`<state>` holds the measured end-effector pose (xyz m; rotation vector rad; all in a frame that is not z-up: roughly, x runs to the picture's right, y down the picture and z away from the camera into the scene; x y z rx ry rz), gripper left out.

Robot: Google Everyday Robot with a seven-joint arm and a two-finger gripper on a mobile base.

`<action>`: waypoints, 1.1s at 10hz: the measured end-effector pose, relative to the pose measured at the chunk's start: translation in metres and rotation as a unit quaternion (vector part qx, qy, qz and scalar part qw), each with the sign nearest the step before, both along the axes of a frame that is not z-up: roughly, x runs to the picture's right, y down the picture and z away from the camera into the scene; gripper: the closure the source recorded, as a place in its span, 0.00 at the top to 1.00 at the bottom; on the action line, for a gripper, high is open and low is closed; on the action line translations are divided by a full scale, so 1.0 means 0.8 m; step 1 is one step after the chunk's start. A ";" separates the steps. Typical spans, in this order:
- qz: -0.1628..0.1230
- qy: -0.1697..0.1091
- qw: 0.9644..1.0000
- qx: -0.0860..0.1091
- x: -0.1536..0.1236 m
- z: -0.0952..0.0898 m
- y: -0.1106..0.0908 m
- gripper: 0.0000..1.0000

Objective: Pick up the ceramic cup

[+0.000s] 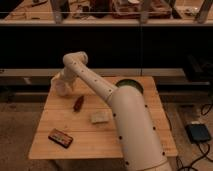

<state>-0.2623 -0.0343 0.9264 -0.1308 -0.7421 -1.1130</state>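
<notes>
The white ceramic cup (pixel 59 88) stands at the far left back corner of the wooden table (pixel 100 142). My gripper (pixel 61 81) is at the end of the long white arm, which reaches across the table to that corner. The gripper is right at the cup, over its top and partly covering it. Whether it holds the cup cannot be told. The cup looks to be at table level.
A small dark red object (pixel 78 103) lies just right of the cup. A pale flat block (pixel 100 117) lies mid-table. A dark red-brown packet (pixel 60 137) lies near the front left. A dark green bowl (pixel 131 84) sits at the back right. Shelving runs behind the table.
</notes>
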 end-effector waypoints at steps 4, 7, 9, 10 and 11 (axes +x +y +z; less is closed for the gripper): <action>-0.005 0.002 1.000 -0.019 -0.007 0.011 0.020 0.26; -0.002 -0.001 1.000 -0.019 -0.009 0.005 0.012 0.11; -0.002 -0.006 1.000 -0.007 0.004 -0.024 -0.016 0.11; -0.009 -0.010 1.000 0.003 0.016 -0.051 -0.033 0.11; -0.018 -0.015 1.000 0.009 0.025 -0.074 -0.042 0.11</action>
